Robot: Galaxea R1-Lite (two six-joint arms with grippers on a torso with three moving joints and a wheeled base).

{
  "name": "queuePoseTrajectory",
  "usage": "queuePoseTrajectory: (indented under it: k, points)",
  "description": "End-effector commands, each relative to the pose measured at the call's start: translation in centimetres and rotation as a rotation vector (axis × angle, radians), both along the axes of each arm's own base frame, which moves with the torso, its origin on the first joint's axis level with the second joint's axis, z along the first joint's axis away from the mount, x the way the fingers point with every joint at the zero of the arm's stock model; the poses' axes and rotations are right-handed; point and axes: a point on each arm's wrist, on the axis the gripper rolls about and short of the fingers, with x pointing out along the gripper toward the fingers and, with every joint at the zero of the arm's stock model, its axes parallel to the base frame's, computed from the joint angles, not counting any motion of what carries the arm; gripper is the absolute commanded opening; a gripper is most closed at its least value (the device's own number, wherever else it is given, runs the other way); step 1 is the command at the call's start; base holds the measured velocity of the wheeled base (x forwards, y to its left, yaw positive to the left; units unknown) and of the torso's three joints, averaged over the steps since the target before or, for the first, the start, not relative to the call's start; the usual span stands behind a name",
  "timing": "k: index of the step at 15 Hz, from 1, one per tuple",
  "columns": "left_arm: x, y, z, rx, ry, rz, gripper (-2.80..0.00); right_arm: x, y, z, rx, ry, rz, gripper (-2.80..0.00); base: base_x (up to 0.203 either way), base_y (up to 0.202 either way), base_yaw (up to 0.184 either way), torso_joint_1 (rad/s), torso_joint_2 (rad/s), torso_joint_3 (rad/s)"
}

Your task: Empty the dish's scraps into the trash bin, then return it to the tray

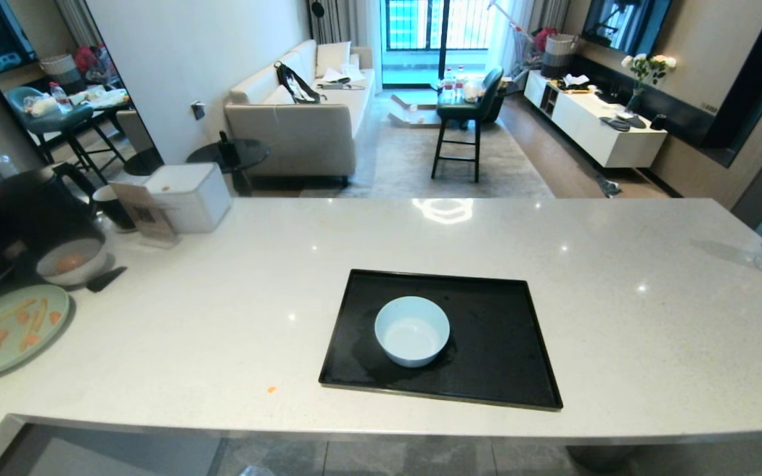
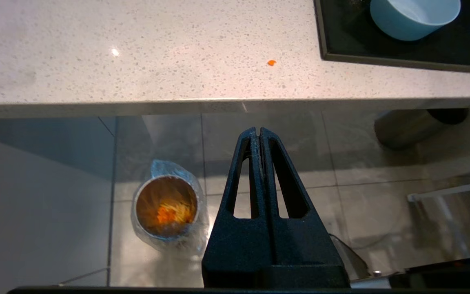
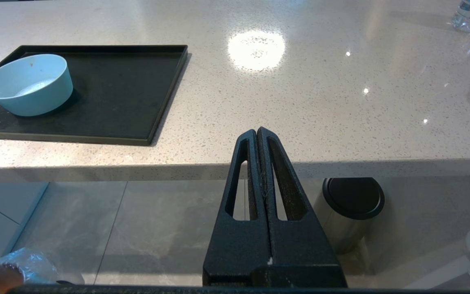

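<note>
Pale blue-white and smooth all over, the dish (image 1: 412,330) stands upright on the tray (image 1: 500,370), a little toward the robot's left of the tray's middle and well inside its low rim. It is a small, deep, round bowl, and its inside looks clean apart from a tiny fleck near the lip in the right wrist view. The scraps (image 2: 169,212), thin yellow and orange sticks, lie inside the trash bin (image 2: 165,206), which sits on the floor tiles below the counter's near edge, off to the tray's left side, with its crinkled clear liner folded round the rim.

Judged from how things lie, both steps look done: the dish is emptied and back on the tray, so what is in hand seems to be the arm's pull-away to rest. The next move calls for little more than parking clear of the counter edge; nothing near the tray needs touching.

The left gripper (image 2: 258,132) hangs above the counter level, on the near side of the tray and above the floor just beside the trash bin, its 2 fingers pressed together on nothing. The right gripper (image 3: 256,132) sits parked above the counter edge on the tray's right side, fingers likewise closed and empty.

1 orange crumb (image 1: 271,389) lies on the counter (image 1: 619,317), left of the tray.
</note>
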Motion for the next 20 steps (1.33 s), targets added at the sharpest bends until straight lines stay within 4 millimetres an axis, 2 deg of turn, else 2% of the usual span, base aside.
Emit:
queuePoseTrajectory:
  k: [1,4,6,8,13,16,20]
  points:
    - [-1.8,0.2,-1.5,0.031,-0.1,-0.006,-2.8,0.0,0.0,0.0,0.0,0.0,0.0,-2.8,0.0,0.0,0.0,0.0,0.0,0.0]
    - [-1.3,0.2,-3.8,0.069,-0.198,-0.01,-2.8,0.0,0.0,0.0,0.0,0.0,0.0,-2.8,0.0,0.0,0.0,0.0,0.0,0.0]
    - [-1.0,0.1,-4.0,0.064,-0.274,0.003,-2.8,0.0,0.0,0.0,0.0,0.0,0.0,-2.8,0.0,0.0,0.0,0.0,0.0,0.0]
    - [-1.1,0.2,-4.8,0.077,-0.196,0.016,-2.8,0.0,0.0,0.0,0.0,0.001,0.0,-2.8,0.0,0.0,0.0,0.0,0.0,0.0]
    - [-1.6,0.3,-5.2,0.095,-0.214,0.191,-2.8,0.0,0.0,0.0,0.0,-0.001,0.0,-2.8,0.0,0.0,0.0,0.0,0.0,0.0]
    - [-2.9,0.3,-5.6,0.094,-0.327,0.179,-2.8,0.0,0.0,0.0,0.0,0.0,0.0,-2.8,0.0,0.0,0.0,0.0,0.0,0.0]
    - [-3.5,0.3,-5.9,0.088,-0.401,0.178,-2.8,0.0,0.0,0.0,0.0,-0.001,0.0,-2.8,0.0,0.0,0.0,0.0,0.0,0.0]
